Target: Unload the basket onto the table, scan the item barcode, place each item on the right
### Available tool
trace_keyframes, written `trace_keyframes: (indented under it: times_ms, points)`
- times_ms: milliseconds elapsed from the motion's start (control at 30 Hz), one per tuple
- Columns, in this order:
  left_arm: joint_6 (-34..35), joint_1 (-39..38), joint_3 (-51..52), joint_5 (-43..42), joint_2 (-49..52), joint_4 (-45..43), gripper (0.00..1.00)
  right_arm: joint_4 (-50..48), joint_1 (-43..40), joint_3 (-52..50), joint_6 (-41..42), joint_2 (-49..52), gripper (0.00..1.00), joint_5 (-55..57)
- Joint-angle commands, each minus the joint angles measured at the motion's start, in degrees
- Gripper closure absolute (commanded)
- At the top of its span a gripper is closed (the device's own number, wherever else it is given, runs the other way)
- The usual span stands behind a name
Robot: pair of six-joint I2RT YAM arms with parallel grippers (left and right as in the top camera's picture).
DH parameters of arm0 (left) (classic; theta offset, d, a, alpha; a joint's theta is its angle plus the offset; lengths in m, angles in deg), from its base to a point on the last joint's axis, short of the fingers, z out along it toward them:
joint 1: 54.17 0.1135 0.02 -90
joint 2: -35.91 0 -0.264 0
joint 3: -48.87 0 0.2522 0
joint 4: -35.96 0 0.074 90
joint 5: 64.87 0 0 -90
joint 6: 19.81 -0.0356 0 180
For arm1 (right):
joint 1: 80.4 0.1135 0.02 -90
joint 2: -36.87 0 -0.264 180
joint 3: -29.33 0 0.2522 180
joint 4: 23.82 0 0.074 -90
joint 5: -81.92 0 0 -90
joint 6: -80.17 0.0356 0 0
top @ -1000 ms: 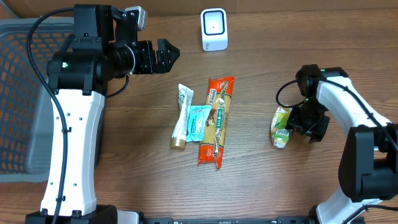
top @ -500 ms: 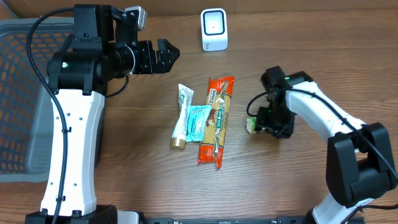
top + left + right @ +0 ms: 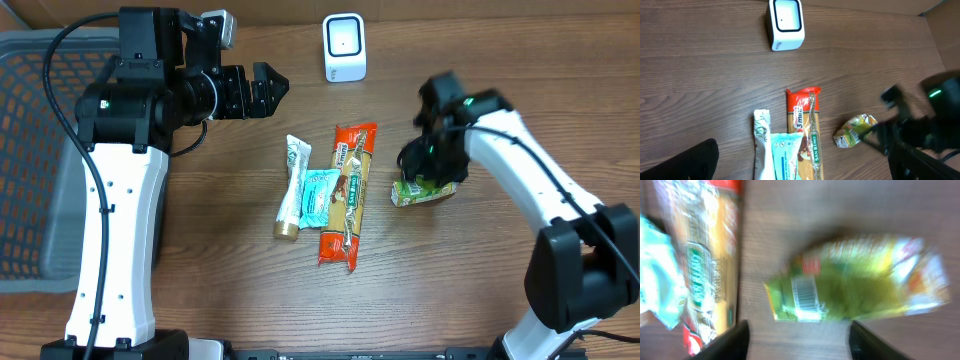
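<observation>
Now, left pincer (image 3: pixel 270 88) spread — right pincer (image 3: pixel 428 172) likewise, over barcoded green pouch (image 3: pixel 855 131) near "San Remo" pasta (image 3: pixel 805 140).

On the brown wooden table (image 3: pixel 220 300) lie an orange spaghetti packet (image 3: pixel 349 195), teal sachet (image 3: pixel 320 195) and white tube (image 3: pixel 293 175), grey mesh basket (image 3: pixel 30 150) leftward.

The right wrist view is blurred: the green packet (image 3: pixel 855 280) shows a barcode (image 3: pixel 805 294) but no legible print. The pasta pack (image 3: pixel 700 255) runs off the top edge and the right pincer (image 3: pixel 797 342) has its fingers (image 3: pixel 727 341) cut by the bottom edge. Overhead, that pincer smears over the packet's far end; contact cannot be told. The left wrist view crops the teal pouch (image 3: pixel 785 157) and tube (image 3: pixel 761 145) at the bottom.
</observation>
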Motion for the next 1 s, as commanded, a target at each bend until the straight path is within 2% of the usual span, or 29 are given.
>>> trace_keyframes:
  times_ms: [0,67,200,300,433,467,500,567,633,967]
  points:
    - [-1.3,-0.3,-0.4,0.3,0.5,0.0,0.00,-1.0,-2.1,4.5,-11.1,-0.1,0.24,2.4]
    - [-1.3,-0.3,-0.4,0.3,0.5,0.0,0.00,-2.6,-3.3,4.5,-14.5,0.0,0.18,2.3]
    - [-1.3,-0.3,-0.4,0.3,0.5,0.0,0.01,0.1,-5.2,3.5,-16.6,1.5,0.18,-2.0]
    - [-1.3,-0.3,-0.4,0.3,0.5,0.0,0.01,0.8,-5.2,1.4,-16.0,1.8,0.23,-5.5]
    - [-1.3,-0.3,-0.4,0.3,0.5,0.0,0.00,-3.8,-5.1,-4.8,-13.0,1.8,0.30,-5.8]
    - [-1.3,-0.3,-0.4,0.3,0.5,0.0,0.00,-5.0,-5.1,-6.5,-12.1,1.8,0.33,-5.6]
    - [-1.3,-0.3,-0.4,0.3,0.5,0.0,0.00,-6.1,-5.2,-9.0,-10.9,1.8,0.41,-5.6]
    - [-1.3,-0.3,-0.4,0.3,0.5,0.0,0.00,-5.2,-5.3,-9.9,-10.1,1.8,0.47,-5.6]
    - [-1.3,-0.3,-0.4,0.3,0.5,0.0,0.01,-3.7,-5.3,-9.9,-9.7,1.8,0.50,-5.6]
    - [-1.3,-0.3,-0.4,0.3,0.5,0.0,0.00,1.2,-5.1,-11.2,-4.5,1.8,0.49,-2.4]
